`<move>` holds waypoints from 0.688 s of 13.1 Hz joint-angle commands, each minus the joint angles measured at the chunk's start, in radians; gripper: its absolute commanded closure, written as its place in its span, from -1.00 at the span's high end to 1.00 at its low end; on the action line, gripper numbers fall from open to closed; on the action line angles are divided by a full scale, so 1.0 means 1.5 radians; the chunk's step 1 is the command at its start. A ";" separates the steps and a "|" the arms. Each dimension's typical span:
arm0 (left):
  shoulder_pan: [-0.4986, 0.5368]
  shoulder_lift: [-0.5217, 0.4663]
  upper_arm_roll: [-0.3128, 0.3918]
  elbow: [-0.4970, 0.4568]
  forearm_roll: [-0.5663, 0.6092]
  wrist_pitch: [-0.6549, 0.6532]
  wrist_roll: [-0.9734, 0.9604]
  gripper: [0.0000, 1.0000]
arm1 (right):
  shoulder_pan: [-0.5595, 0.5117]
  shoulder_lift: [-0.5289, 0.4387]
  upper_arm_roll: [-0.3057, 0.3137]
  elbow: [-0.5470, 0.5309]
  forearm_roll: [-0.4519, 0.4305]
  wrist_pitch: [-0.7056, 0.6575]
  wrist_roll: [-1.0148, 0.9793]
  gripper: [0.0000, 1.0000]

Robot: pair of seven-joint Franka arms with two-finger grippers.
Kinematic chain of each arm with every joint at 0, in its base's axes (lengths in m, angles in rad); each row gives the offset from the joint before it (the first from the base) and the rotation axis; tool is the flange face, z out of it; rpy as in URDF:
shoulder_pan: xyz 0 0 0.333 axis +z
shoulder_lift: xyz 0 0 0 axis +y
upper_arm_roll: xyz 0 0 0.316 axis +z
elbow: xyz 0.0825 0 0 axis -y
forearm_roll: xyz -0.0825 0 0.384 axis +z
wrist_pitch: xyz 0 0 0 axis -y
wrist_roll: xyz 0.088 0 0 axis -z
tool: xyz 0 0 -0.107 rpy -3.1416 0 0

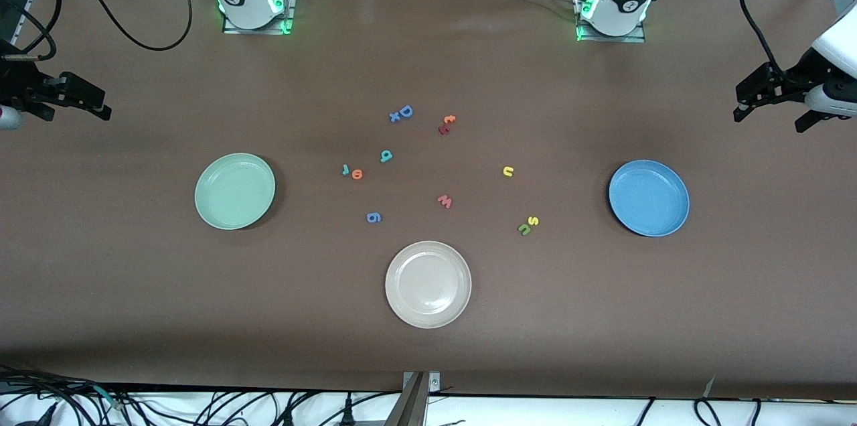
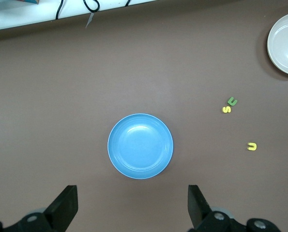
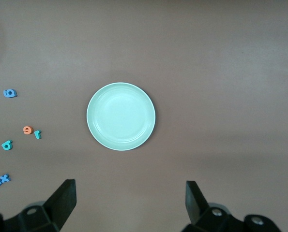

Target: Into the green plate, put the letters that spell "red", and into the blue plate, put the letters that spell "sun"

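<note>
Nearest the front camera, the beige-white plate (image 1: 428,284) is lying bare, and just past it the olive-green "u" (image 1: 524,230) and yellow "s" (image 1: 533,220) are touching, toward the blue plate (image 1: 649,197); the green plate (image 1: 235,191) is being left bare too. Farther on, the yellow "u" (image 1: 508,171), orange "e" (image 1: 357,175), teal "r" (image 1: 345,169) and teal "d" (image 1: 385,157) are lying loose on the table (image 1: 134,292). The left gripper (image 1: 770,101) and right gripper (image 1: 70,99) are being held spread open and empty above the table's ends.
</note>
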 commanded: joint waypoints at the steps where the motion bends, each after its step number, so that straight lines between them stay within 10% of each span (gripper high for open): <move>1: 0.011 0.006 -0.008 0.019 -0.011 -0.010 0.010 1.00 | -0.005 0.005 0.004 0.015 0.001 -0.012 0.005 1.00; 9: 0.011 0.012 -0.008 0.014 -0.013 0.044 0.007 1.00 | -0.005 0.003 0.004 0.014 0.001 -0.013 0.005 1.00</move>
